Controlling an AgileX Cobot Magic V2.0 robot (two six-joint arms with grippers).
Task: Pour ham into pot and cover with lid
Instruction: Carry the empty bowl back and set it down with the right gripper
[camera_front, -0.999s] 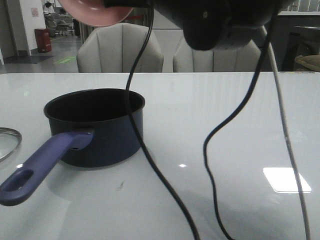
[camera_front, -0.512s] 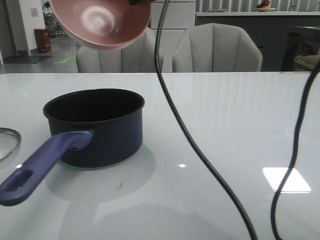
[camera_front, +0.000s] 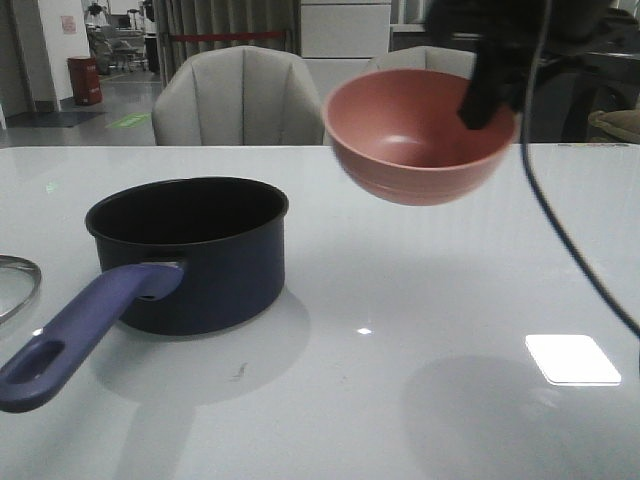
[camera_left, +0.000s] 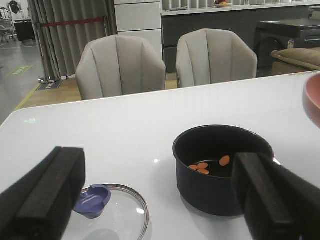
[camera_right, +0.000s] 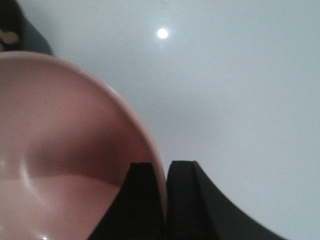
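The dark navy pot (camera_front: 190, 250) stands on the white table, its purple-blue handle (camera_front: 80, 335) pointing to the front left. In the left wrist view a few orange-pink ham slices (camera_left: 202, 167) lie inside the pot (camera_left: 220, 175). The glass lid (camera_left: 115, 215) with its purple-blue knob (camera_left: 91, 198) lies flat on the table beside the pot; only its edge (camera_front: 18, 285) shows in the front view. My right gripper (camera_right: 165, 185) is shut on the rim of the empty pink bowl (camera_front: 420, 135), held in the air to the right of the pot. My left gripper (camera_left: 157, 200) is open and empty, above the lid and pot.
Two grey chairs (camera_front: 240, 100) stand behind the table's far edge. A black cable (camera_front: 570, 240) hangs from the right arm over the table's right side. A bright light patch (camera_front: 572, 358) lies on the table (camera_front: 400, 300) at the front right.
The pink bowl has moved from tilted high over the pot to the right and lower, and now sits nearly upright. The pot and lid have not moved.
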